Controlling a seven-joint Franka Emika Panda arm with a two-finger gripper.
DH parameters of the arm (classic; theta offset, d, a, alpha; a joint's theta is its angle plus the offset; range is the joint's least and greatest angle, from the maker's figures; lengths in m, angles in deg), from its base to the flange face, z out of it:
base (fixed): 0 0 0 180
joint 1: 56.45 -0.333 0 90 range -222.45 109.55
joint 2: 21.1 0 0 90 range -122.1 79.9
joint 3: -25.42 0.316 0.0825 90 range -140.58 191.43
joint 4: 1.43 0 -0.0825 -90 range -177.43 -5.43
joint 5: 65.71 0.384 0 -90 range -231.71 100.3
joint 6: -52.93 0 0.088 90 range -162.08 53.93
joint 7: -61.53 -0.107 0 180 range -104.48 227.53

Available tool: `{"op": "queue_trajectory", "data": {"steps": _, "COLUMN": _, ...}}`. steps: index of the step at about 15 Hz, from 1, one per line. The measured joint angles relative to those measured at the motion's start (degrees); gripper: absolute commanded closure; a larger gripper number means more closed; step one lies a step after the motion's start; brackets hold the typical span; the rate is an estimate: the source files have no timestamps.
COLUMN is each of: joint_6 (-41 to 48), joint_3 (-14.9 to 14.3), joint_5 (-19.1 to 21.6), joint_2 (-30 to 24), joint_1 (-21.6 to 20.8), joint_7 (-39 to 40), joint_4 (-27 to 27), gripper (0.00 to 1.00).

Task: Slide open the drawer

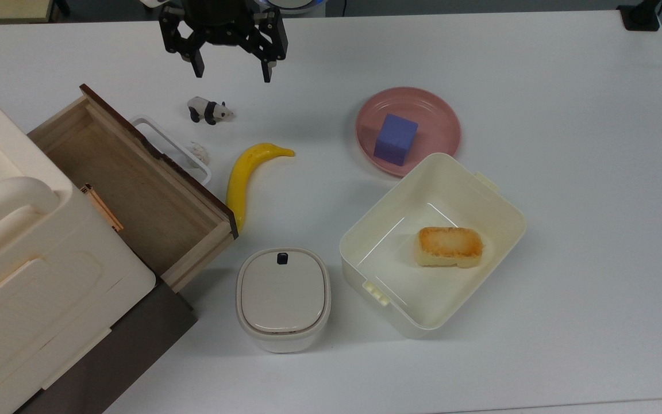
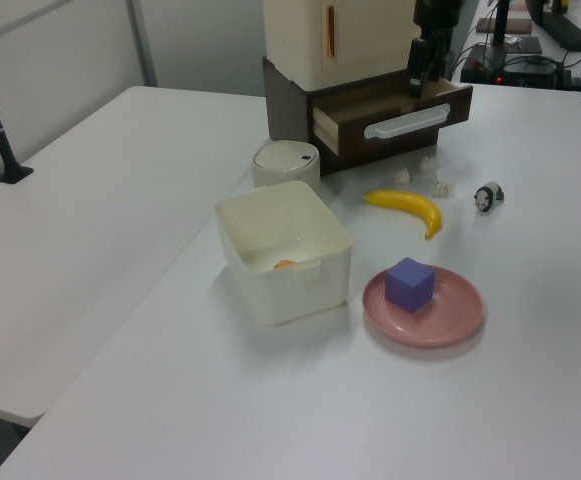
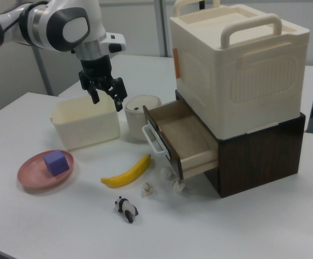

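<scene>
Drawer (image 1: 135, 190) pulled well out of dark cabinet at counter's left edge in top view, white loop handle (image 1: 173, 150) on front panel, long axis running diagonally. Gripper (image 1: 229, 67) near counter's far edge, raised, fingers (image 1: 197, 64) spread wide, empty, apart from handle, beyond toy panda (image 1: 209, 110).

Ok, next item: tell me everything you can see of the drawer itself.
The drawer is a rectangular wooden box, light brown and bare inside, with a dark brown front panel carrying a white rounded loop handle. It is pulled well out of the dark brown cabinet, which has a cream plastic case stacked on top. In the top view, a banana lies close beside the front panel. Small white crumpled bits lie on the table below it. The hand is open and apart from it.
</scene>
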Motion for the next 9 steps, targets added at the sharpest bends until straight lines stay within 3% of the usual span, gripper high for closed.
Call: {"op": "queue_trajectory", "data": {"steps": 9, "joint_6": 2.12, "joint_3": -0.02, "joint_5": 0.00, "joint_2": 0.00, "joint_1": 1.14, "joint_7": 0.00, "joint_4": 0.94, "gripper": 0.00}}
